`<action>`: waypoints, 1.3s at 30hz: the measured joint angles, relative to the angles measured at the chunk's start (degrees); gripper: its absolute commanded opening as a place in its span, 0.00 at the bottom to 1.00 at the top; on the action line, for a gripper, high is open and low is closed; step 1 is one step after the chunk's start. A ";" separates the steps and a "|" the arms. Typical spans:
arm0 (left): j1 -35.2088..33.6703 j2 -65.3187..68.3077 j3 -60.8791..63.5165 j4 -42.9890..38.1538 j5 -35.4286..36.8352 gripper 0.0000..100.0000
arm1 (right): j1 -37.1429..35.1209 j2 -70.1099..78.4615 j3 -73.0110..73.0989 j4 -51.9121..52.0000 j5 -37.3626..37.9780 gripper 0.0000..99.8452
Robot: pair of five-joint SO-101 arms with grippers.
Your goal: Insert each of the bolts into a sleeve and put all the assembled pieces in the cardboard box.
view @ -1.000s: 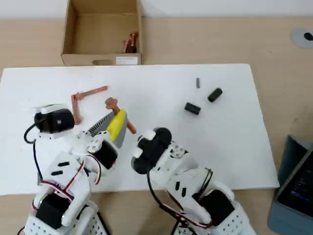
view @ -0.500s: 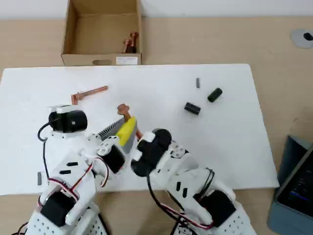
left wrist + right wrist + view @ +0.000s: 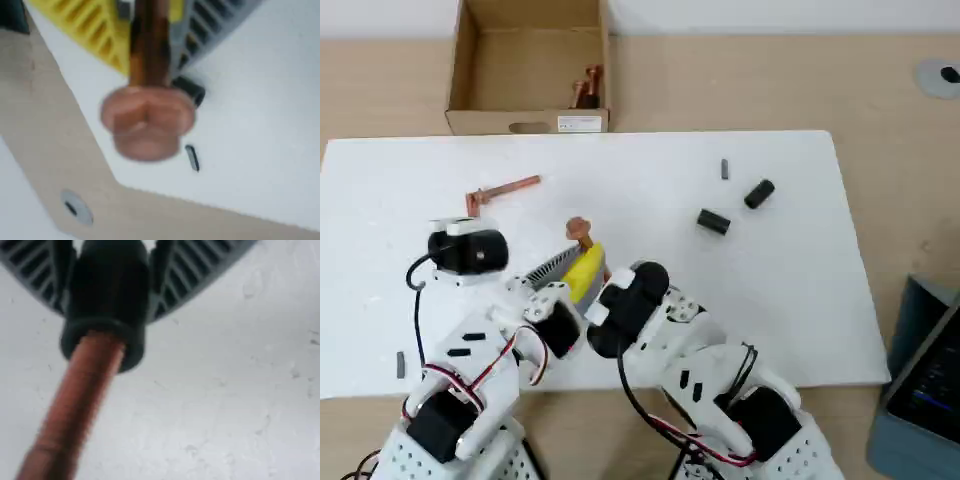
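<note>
My left gripper (image 3: 582,262), with one yellow and one grey finger, is shut on a copper bolt (image 3: 580,231) at the middle of the white mat (image 3: 800,300). In the left wrist view the bolt (image 3: 147,120) points its hex head at the camera between the fingers of the left gripper (image 3: 150,30). My right gripper (image 3: 107,270) is shut on a black sleeve (image 3: 105,305), and the copper shank (image 3: 75,415) enters the sleeve's mouth. The right arm (image 3: 632,300) sits right beside the left gripper. The cardboard box (image 3: 527,122) stands at the back left with copper pieces (image 3: 587,88) inside.
Another copper bolt (image 3: 503,191) lies on the mat's left. Two loose black sleeves (image 3: 713,222) (image 3: 759,193) and a small dark pin (image 3: 724,169) lie at the right. A grey device (image 3: 925,400) sits off the mat's right edge.
The left arm has carried the bolt to the right, up to the right gripper. The right arm has barely moved.
</note>
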 measured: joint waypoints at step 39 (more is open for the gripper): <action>3.25 0.18 0.62 11.43 -5.71 0.16 | -0.09 -0.09 -1.23 -0.09 0.00 0.01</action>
